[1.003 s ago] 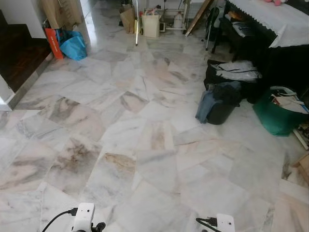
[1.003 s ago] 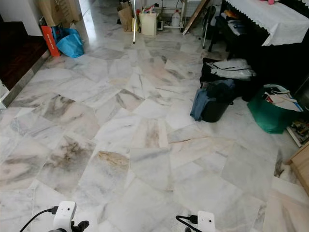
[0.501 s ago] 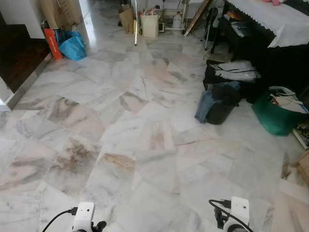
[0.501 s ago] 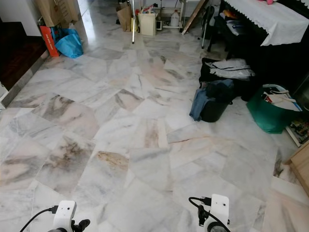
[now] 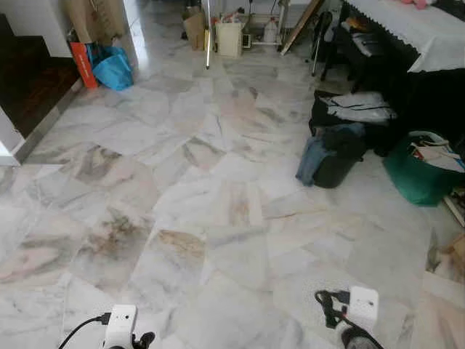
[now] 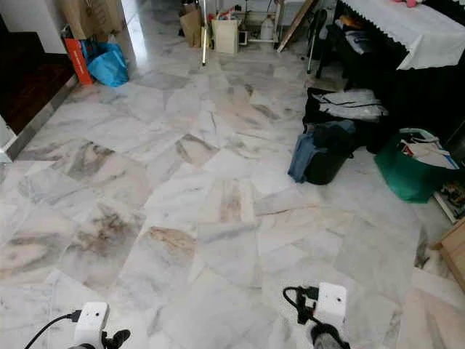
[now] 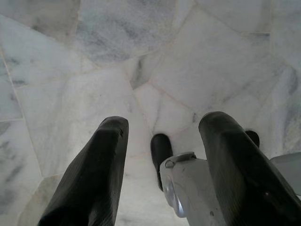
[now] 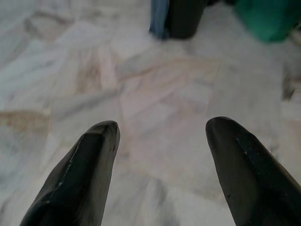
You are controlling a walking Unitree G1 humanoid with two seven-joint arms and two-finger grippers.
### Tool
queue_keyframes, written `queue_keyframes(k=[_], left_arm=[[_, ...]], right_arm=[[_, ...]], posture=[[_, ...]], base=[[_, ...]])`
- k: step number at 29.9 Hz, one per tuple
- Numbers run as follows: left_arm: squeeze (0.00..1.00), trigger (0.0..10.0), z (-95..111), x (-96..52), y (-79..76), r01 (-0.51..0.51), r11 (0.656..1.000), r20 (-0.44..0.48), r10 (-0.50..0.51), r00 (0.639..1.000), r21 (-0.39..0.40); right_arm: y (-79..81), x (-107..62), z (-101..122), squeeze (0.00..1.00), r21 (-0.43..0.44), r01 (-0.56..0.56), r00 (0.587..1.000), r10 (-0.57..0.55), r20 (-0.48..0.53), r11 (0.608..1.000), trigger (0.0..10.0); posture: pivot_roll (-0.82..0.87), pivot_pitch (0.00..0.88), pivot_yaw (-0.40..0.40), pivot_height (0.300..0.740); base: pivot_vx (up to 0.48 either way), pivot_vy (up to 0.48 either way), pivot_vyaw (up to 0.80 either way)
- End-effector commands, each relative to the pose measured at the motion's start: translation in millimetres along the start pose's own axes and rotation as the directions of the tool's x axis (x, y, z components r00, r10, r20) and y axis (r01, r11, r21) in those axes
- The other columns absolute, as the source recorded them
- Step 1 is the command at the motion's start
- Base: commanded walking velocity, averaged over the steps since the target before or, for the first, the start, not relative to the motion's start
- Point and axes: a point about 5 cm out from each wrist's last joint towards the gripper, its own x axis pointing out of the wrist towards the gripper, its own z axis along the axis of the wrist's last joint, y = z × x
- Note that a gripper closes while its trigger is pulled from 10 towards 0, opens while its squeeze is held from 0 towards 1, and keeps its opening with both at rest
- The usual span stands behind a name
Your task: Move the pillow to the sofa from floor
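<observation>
Searching comes first, since neither the pillow nor the sofa can be made out anywhere across the marble floor [image 5: 182, 189] ahead, so the step in hand, as I judge it, is to find the pillow before any reach is worth planning. The left gripper [image 7: 162, 141] hangs low at the robot's side with its two black fingers [image 7: 94, 174] spread well apart over bare tile and nothing between them; the right gripper [image 8: 160, 136] is carried a little forward, its fingers [image 8: 82, 174] just as wide and equally empty, pointing toward the dark bag [image 5: 336, 160] with blue cloth draped on it. To do this well, the robot should turn its head and body slowly rather than stride on, because blur would hide a pale pillow against pale marble. The clutter along the right side deserves care: the dark bag, the green bag [image 5: 418, 178] beside it, and the black bundle [image 5: 349, 109] with white cloth near the table with a lace cloth [image 5: 414, 29] could all be taken for a cushion at a glance, and none looks like one. The blue plastic bag [image 5: 112, 69] by the far wall on the left is likewise not the target. Keeping both grippers open and tucked near the body should avoid snagging anything while turning, and leaves them ready to close on the pillow's soft edge once it is found.
</observation>
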Motion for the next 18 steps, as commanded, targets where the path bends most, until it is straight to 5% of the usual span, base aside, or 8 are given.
queue_keyframes(k=[1,10,18], left_arm=[[0.0,10.0,-4,-1.1,0.9,0.0,1.0,-0.011,0.0,1.0,-0.007],[0.0,10.0,-4,-1.2,1.5,-0.003,1.0,-0.012,0.003,1.0,-0.007],[0.0,10.0,-4,-1.7,3.1,-0.01,1.0,-0.012,0.01,1.0,-0.009]], right_arm=[[-2.1,1.3,13,0.0,-0.002,0.0,0.996,0.0,0.092,1.0,10.0],[8.2,-11.6,38,0.0,-0.022,-0.026,0.956,0.031,0.293,0.999,10.0],[12.5,-38.7,38,0.0,-0.053,-0.041,0.947,0.056,0.317,0.998,10.0]], posture=[[0.01,0.0,-0.018,0.74],[0.0,0.0,-0.023,0.74],[0.01,0.0,-0.027,0.74]], base=[[0.0,0.0,0.0],[0.0,0.0,0.0],[0.0,0.0,0.0]])
